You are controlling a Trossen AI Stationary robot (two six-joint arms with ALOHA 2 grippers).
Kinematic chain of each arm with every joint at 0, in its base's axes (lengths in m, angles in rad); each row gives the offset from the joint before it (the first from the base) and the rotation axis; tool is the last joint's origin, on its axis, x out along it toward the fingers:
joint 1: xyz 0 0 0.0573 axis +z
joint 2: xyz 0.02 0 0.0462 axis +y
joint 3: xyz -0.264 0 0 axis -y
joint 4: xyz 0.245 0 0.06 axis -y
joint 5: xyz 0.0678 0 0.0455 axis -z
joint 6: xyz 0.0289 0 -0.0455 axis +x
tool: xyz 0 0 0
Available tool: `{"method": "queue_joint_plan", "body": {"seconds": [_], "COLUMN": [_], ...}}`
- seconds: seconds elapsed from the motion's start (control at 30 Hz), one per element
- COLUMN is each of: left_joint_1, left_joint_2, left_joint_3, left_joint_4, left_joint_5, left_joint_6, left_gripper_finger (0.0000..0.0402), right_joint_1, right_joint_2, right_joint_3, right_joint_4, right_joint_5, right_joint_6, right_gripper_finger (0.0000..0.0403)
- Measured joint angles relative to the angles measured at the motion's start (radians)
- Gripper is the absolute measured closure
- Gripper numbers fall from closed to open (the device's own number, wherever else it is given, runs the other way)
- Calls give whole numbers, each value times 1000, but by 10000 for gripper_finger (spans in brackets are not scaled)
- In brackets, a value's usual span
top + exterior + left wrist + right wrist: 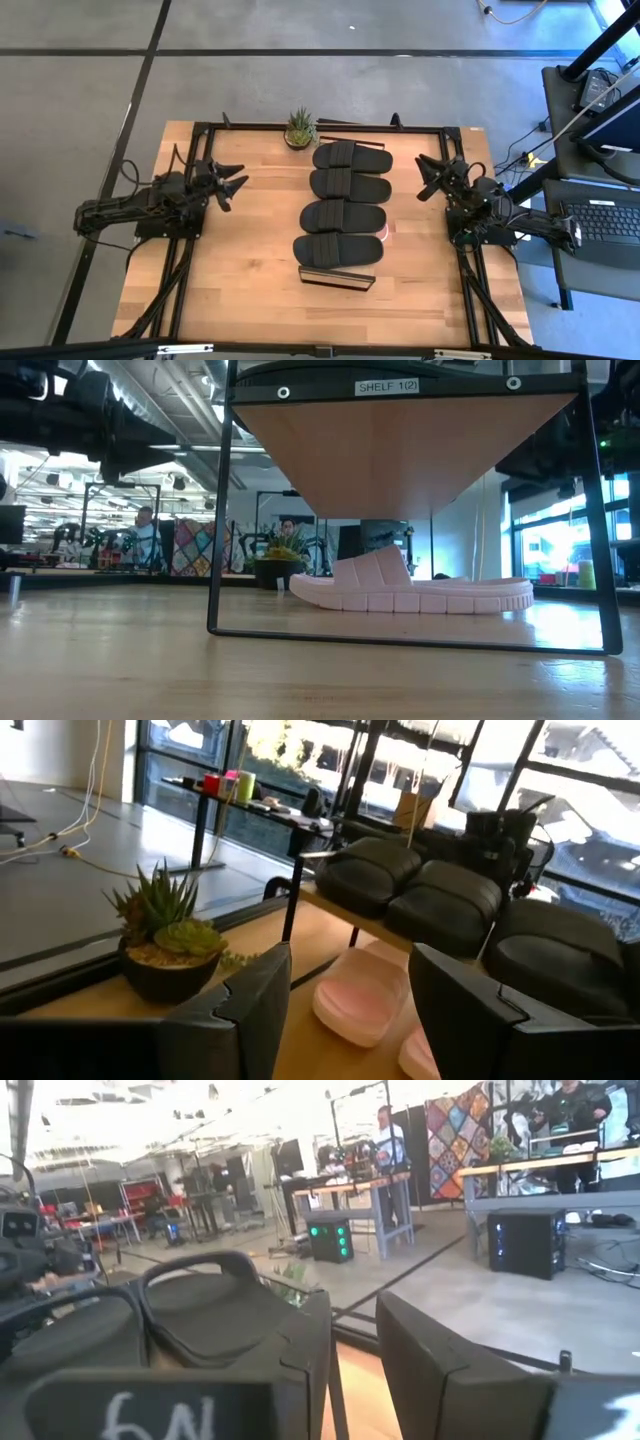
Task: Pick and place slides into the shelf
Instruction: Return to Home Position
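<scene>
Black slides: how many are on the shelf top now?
4 matte black foam slides side by side along the wood-grain plank shelf: one nearest the potted succulent, two in the middle, one at the far end.

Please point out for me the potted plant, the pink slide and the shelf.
potted plant [299, 128]: high view, on its green leaves.
pink slide [375, 572]: low view, on its broad strap.
shelf [400, 450]: low view, on the plank's underside.

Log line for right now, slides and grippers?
black slides: four atop shelf | pink slides: under shelf | left gripper: open, empty, left of shelf | right gripper: open, empty, right of shelf
</scene>
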Motion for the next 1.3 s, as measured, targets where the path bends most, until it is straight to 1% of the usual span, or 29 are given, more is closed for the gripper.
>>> {"method": "queue_joint_plan", "body": {"seconds": [0.17,0.33,1.3], "left_joint_1": [0,0,0], "left_joint_2": [0,0,0], "left_joint_3": [0,0,0], "left_joint_4": [-15,-15,-15], "left_joint_5": [0,1,1], "left_joint_6": [0,0,0], "left_gripper_finger": [205,205,205], "right_joint_1": [0,0,0], "right_joint_2": [0,1,4], "right_joint_3": [0,0,2], "right_joint_4": [1,-65,-66], "right_joint_5": [2,2,1], "right_joint_6": [-11,-7,-6], "right_gripper_finger": [316,316,316]}}
